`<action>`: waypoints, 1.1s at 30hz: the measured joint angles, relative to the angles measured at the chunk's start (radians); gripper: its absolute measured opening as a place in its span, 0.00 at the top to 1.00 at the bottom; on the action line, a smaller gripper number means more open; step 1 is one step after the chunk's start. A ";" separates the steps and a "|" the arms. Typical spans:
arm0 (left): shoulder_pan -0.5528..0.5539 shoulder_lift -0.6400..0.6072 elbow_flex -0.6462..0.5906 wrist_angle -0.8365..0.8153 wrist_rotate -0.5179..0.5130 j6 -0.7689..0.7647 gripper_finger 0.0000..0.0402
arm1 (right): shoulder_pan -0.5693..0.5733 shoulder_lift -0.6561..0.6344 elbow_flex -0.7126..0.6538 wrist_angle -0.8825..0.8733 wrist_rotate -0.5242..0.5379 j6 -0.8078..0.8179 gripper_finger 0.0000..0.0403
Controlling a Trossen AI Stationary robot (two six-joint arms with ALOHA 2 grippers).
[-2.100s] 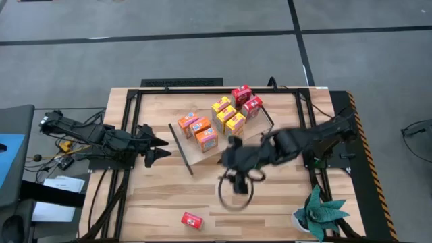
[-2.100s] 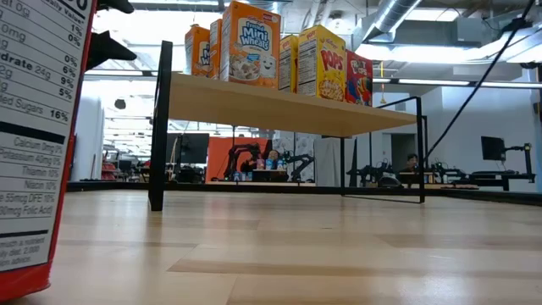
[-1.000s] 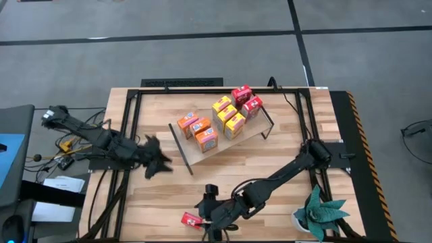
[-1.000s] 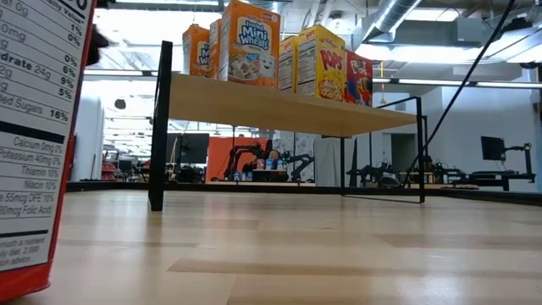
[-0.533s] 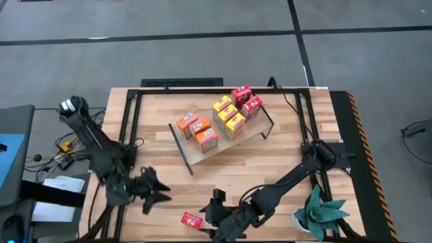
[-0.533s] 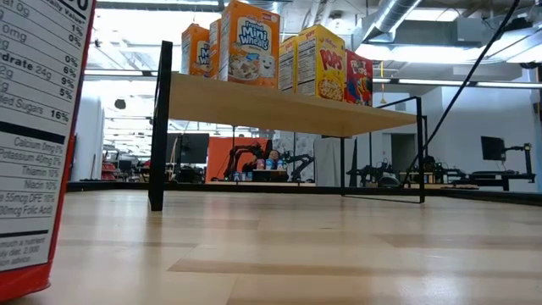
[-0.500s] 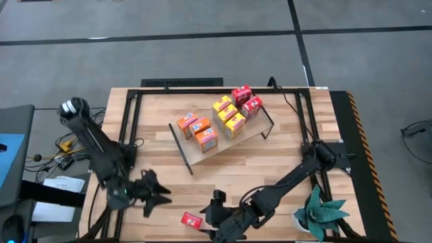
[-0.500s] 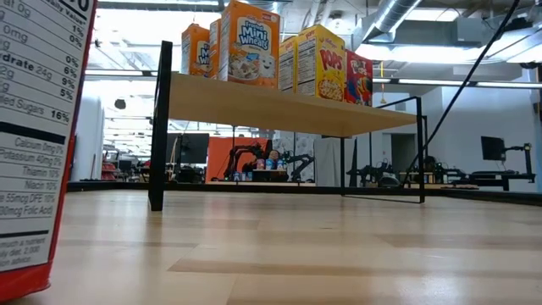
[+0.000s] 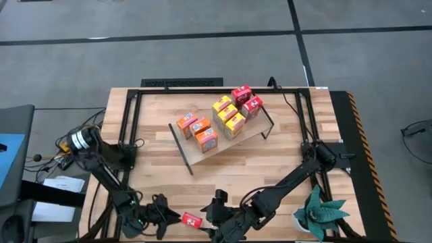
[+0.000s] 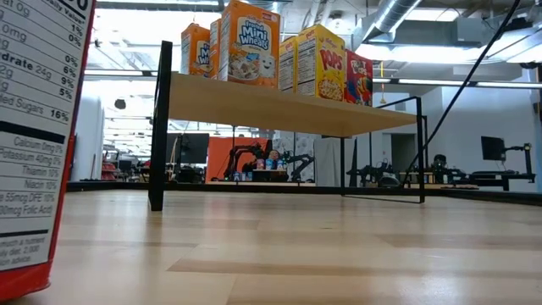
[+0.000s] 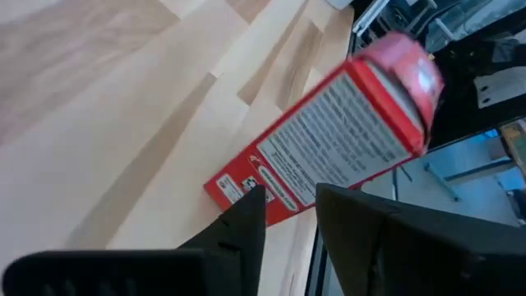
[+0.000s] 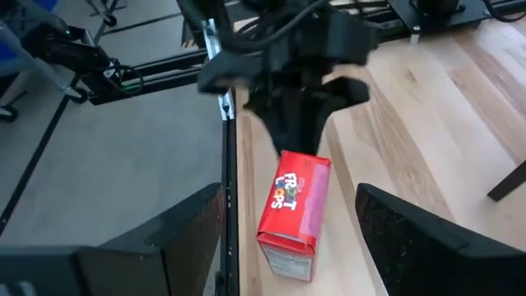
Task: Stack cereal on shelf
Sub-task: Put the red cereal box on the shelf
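A red Froot Loops box stands upright at the table's near edge, between both grippers. The left gripper and right gripper flank it, the left nearly closed, the right spread open. Mini-Wheats and Pops boxes stand on the shelf.

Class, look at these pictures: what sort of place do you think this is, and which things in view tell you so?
Most likely a robotics lab or open workshop, not a shop. Two robot arms work at a wooden table with black rails, a small shelf holds cereal boxes, and the low view shows more benches and equipment under exposed ceiling ducts.
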 joint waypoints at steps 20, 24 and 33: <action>0.094 0.204 0.178 0.000 0.044 0.063 0.81 | 0.022 0.019 -0.002 -0.005 -0.017 -0.182 0.25; 0.114 0.203 0.178 0.000 0.066 0.071 0.81 | 0.008 0.015 0.001 -0.029 -0.066 -0.252 0.25; 0.137 0.202 0.178 0.000 0.070 0.089 0.81 | -0.044 0.017 0.000 -0.082 -0.142 -0.290 0.25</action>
